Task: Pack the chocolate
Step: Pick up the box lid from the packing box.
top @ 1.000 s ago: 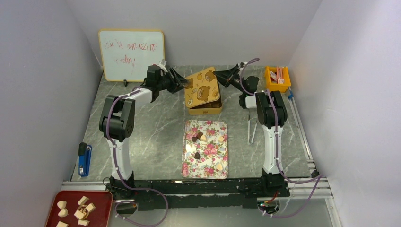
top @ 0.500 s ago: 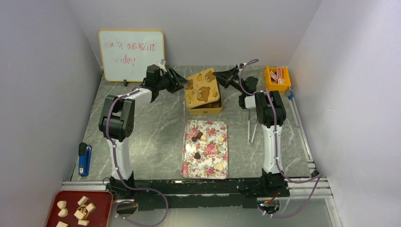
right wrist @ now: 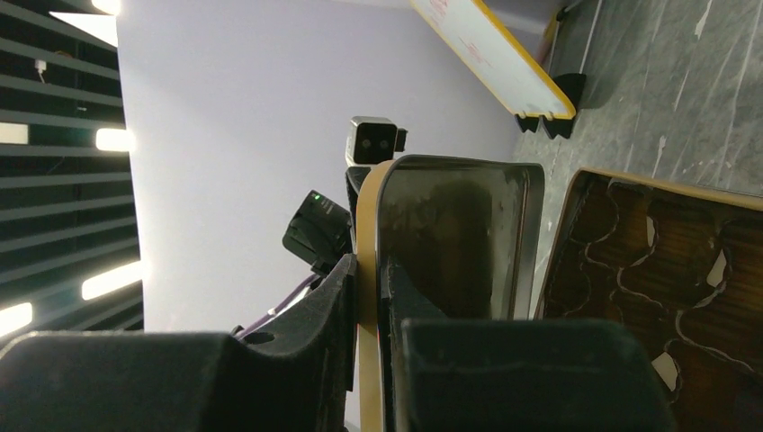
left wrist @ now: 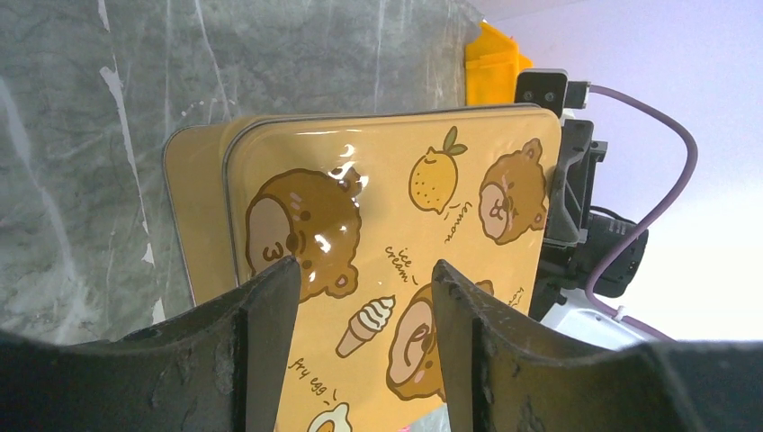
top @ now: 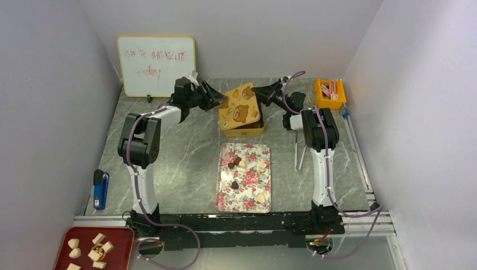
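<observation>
Your right gripper (top: pixel 257 90) is clamping the far right edge of the lid (top: pixel 239 107), and in the last second it has been holding that edge almost still, with the lid tilting steeply instead of lying askew across the tin (top: pixel 245 132). The right wrist view is showing the lid edge-on, pinched between the 2 fingers, with the tin's brown paper liner exposed just beside it. Your left gripper (top: pixel 218 100) has stayed at the lid's left side with its jaws spread; the left wrist view is showing the bear-printed face beyond the 2 fingers, and you cannot tell from it whether they are touching the lid. For you this means the tin is opening but is not yet free to load, because the lid is leaning over part of it. The chocolate (top: pixel 234 184) is waiting on the floral tray (top: pixel 225 198), about 6 pieces, well apart from the tin and untouched. You are likely needing to set the lid aside before any piece goes in.
</observation>
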Controlling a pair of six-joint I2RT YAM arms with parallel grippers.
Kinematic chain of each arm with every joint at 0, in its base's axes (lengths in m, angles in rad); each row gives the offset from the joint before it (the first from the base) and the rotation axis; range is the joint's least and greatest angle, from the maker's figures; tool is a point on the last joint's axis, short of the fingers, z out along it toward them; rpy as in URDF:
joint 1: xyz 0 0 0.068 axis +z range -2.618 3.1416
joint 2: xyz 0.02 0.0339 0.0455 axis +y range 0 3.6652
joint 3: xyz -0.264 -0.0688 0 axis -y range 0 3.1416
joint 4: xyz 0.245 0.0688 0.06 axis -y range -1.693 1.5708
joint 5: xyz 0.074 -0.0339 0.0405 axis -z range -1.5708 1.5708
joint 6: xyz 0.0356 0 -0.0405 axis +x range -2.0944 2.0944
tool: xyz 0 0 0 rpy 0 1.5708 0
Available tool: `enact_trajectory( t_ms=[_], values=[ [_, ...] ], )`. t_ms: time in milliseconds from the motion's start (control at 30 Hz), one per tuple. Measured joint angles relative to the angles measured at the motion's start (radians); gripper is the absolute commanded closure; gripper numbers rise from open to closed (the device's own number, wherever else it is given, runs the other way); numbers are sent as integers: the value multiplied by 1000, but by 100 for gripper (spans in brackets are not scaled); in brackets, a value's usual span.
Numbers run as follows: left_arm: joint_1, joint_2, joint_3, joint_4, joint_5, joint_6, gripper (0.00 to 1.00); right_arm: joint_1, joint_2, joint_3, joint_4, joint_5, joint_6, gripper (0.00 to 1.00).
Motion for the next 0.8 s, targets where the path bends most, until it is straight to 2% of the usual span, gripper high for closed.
enact_trajectory(
  t_ms=[800],
  values=[
    [0,0,-36,-8,9,15,40,-16,22,1,-3,0,-3,100]
  ],
)
